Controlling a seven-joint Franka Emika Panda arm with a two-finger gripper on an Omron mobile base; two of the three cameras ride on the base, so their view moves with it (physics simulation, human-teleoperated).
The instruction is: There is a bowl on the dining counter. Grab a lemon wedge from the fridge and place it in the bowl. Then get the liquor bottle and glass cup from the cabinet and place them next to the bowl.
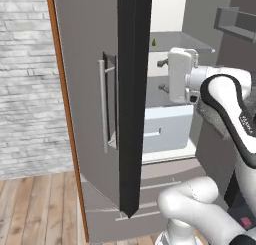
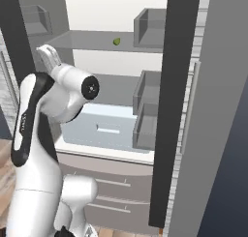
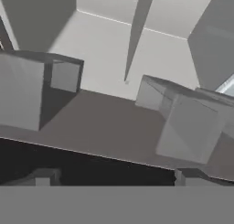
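The fridge (image 1: 85, 89) stands with both doors swung open. A small green lemon wedge (image 1: 154, 41) lies on the upper glass shelf (image 2: 87, 40), also seen as the lemon wedge (image 2: 116, 41) from the right. My gripper (image 1: 162, 75) is in front of the fridge, open, with nothing between its fingers. Its white hand (image 2: 47, 57) points at the inside of the left door. In the hand view the two fingertips (image 3: 43, 177) stand wide apart, facing grey fridge bins (image 3: 187, 127). The bowl, dining counter, liquor bottle, glass cup and cabinet are out of view.
A pale blue crisper drawer (image 1: 167, 126) sits inside the fridge. The left door's dark edge (image 1: 134, 99) stands close beside the hand. Grey door bins (image 2: 145, 91) line the right door (image 2: 177, 110). Drawers (image 2: 111, 192) run below, and a brick wall (image 1: 25, 89) is at the left.
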